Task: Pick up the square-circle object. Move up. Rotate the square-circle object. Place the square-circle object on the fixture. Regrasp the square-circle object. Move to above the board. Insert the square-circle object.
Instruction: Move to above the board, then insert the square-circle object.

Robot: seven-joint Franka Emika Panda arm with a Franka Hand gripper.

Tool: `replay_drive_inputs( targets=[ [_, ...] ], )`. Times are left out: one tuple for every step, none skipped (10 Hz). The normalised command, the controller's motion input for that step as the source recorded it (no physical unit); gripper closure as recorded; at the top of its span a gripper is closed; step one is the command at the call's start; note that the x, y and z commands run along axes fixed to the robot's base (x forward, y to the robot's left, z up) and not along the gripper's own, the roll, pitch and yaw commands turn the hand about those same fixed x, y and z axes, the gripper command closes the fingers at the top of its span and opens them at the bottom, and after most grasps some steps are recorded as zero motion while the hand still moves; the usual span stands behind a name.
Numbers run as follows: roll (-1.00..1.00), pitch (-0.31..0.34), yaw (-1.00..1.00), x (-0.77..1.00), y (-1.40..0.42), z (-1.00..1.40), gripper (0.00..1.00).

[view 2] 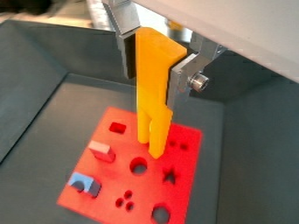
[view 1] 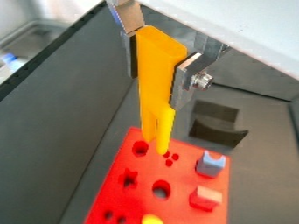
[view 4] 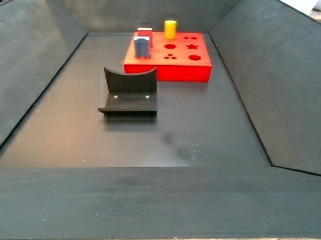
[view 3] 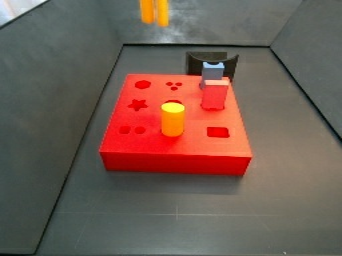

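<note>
The gripper [view 1: 158, 70] is clamped on the square-circle object [view 1: 156, 92], hanging upright high above the board [view 2: 187, 179] — only its tip shows at the upper middle in a side view [view 3: 155, 12]. Pick-up, fixture [view 4: 128, 94] placing and regrasp look done; only lowering and insertion remain.

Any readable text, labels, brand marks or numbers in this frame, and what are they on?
None can be read in any view.
The board bears only cut-out shapes, no lettering.
The square-circle object, held in the gripper above the board, is plain yellow-orange.
The fixture is plain black.
</note>
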Motion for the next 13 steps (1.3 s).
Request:
replay_drive_inputs(
  targets=[
    [-0.07, 0.211, 1.0, 0.26, -0.62, 0.02, 1.0],
    [-0.06, 0.232, 1.0, 0.16, -0.32, 0.02, 1.0],
    [-0.06, 0.243, 1.0, 0.1, -0.19, 0.02, 1.0],
    [-0.03, 0.219, 0.85, 0.07, -0.13, 0.02, 1.0],
    [0.0, 0.178, 0.6, 0.06, -0.1, 0.02, 1.0],
    [0.02, 0.15, 0.33, 0.06, -0.06, 0.02, 1.0],
    [0.0, 0.01, 0.0, 0.01, 0.0, -0.09, 1.0],
    [0.0, -0.001, 0.0, 0.0, 0.0, 0.0, 1.0],
    [0.0, -0.067, 0.0, -0.3, 0.0, -0.09, 1.0],
    [0.0, 0.0, 0.07, -0.42, 0.0, -0.65, 1.0],
    [0.0, 0.014, 0.37, -0.41, -0.22, -1.0, 1.0],
    [0.0, 0.0, 0.34, -0.43, -0.25, -1.0, 1.0],
    [-0.03, 0.0, 0.3, -0.36, -0.3, -1.0, 1.0]
  ],
)
